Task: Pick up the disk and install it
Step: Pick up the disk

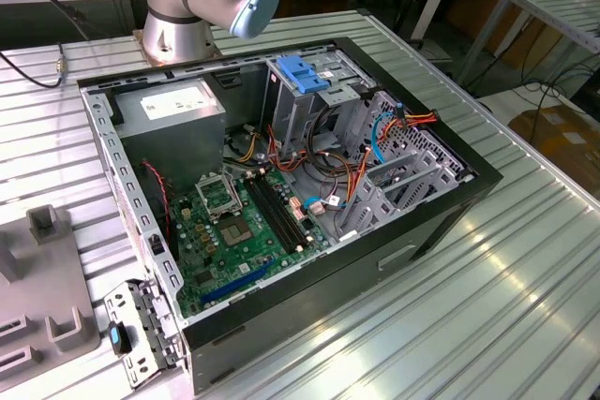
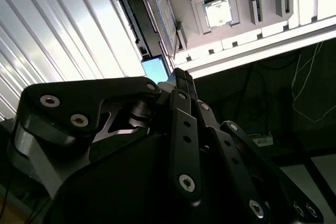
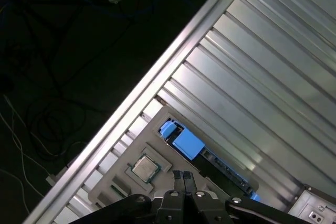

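Observation:
The disk (image 3: 185,143) is a dark slim slab with a bright blue bracket, lying in a slot of a grey fixture (image 3: 151,142) on the ribbed metal table. In the second wrist view the disk (image 2: 140,24) runs along the fixture's edge, with a blue end (image 2: 155,70) close to the fingertips. My gripper (image 3: 184,174) hangs above the fixture beside the disk's blue end, its black fingers pressed together with nothing between them. In the second wrist view the gripper (image 2: 181,75) also looks shut and does not seem to touch the disk.
An open computer case (image 1: 309,325) lies on the table, with a motherboard, cables and a metal cage topped by a blue plate (image 1: 305,72). The fixture (image 1: 47,325) sits at the exterior view's left. A processor chip (image 3: 144,167) rests in it. The table edge (image 3: 173,61) drops to a dark floor.

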